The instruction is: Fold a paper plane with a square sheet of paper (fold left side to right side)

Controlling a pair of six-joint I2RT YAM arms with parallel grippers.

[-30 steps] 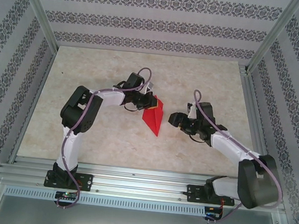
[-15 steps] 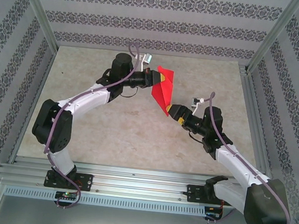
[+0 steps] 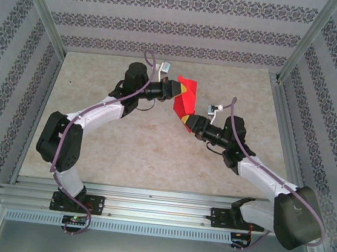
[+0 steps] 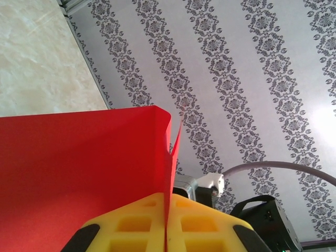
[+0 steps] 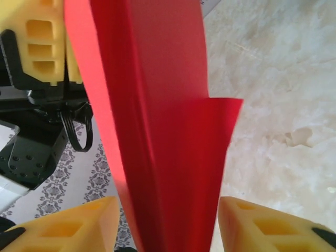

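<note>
Pinching paper plane (image 3: pixel 185 100) aloft: left pincer (image 4: pixel 166 226); right pincer (image 5: pixel 168 226) spread astride its lower tip.

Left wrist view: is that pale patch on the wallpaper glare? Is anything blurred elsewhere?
Left wrist view: yes, the wallpaper washes out to glare at right; right wrist view: the red paper sits close to the lens and looks slightly soft; top external view: even light, sharp.

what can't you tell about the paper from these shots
Top view: red paper lower tip, hidden behind the right gripper; creases too small.
Right wrist view: paper's point, cut off by the bottom edge between the open fingers.
Left wrist view: paper's left part, cut off by the frame; left gripper clamps it.
</note>
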